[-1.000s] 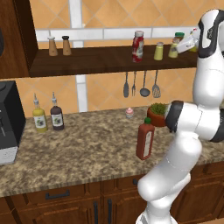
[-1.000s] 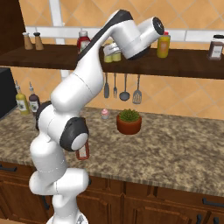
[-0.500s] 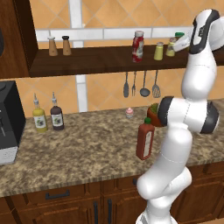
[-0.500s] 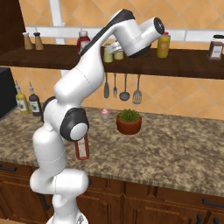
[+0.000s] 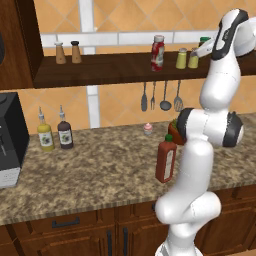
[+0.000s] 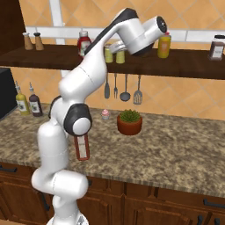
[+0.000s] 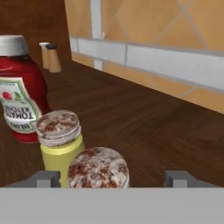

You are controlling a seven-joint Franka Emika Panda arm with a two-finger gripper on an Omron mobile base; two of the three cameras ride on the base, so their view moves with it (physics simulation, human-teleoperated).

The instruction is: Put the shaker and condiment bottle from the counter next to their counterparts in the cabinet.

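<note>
- Since a second ago the arm has straightened up at the shelf, and the gripper [image 7: 112, 179] has let go: its fingers now stand wide apart on either side of the shaker [image 7: 98, 168], no longer touching it.
- That shaker stands upright on the cabinet [image 7: 144, 127], touching or just beside its twin shaker [image 7: 60, 142], so the pair sits together as the task asks.
- Beyond them stands the white-capped red bottle [image 7: 19, 89], which marks where the second item belongs.
- Down on the counter [image 5: 100, 172], the condiment bottle [image 5: 165, 159] stands upright by the arm, not yet collected.
- Farthest along the shelf are two brown shakers [image 5: 67, 52], not part of the job.
</note>
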